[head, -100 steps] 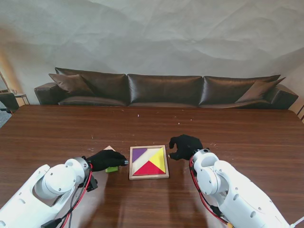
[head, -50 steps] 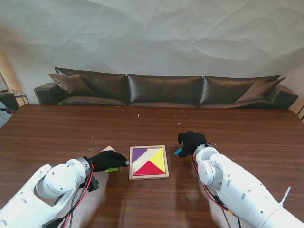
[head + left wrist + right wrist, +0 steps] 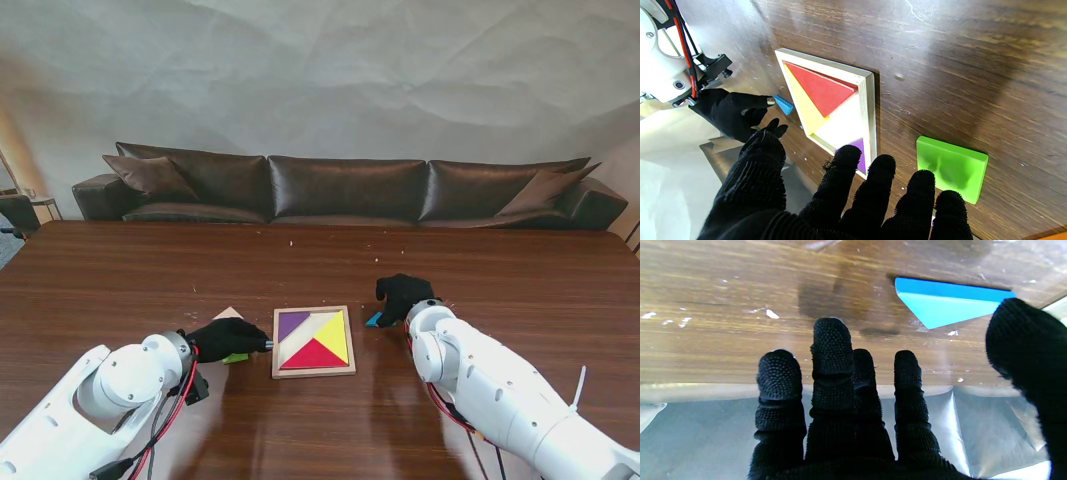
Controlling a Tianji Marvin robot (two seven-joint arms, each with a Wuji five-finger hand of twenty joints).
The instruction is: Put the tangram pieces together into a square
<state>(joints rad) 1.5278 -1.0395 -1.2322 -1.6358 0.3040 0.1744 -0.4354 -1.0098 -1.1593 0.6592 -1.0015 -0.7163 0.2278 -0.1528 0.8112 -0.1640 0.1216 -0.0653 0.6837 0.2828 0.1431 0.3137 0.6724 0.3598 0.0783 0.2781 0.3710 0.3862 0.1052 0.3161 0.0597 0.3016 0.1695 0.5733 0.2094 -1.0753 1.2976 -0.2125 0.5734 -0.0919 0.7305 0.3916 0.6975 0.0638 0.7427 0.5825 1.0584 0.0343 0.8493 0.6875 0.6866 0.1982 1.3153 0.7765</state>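
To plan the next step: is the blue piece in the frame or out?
Out: the blue piece lies on the table beside the wooden frame.

no readable text, label, brand or number shows in any view

Left hand [image 3: 226, 338] and right hand [image 3: 402, 297] hover palm-down, fingers [image 3: 831, 340] spread, empty.

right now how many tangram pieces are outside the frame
4 visible: a blue piece beside the right hand, a green piece, a tan piece and an orange piece by the left hand. Others may be hidden.
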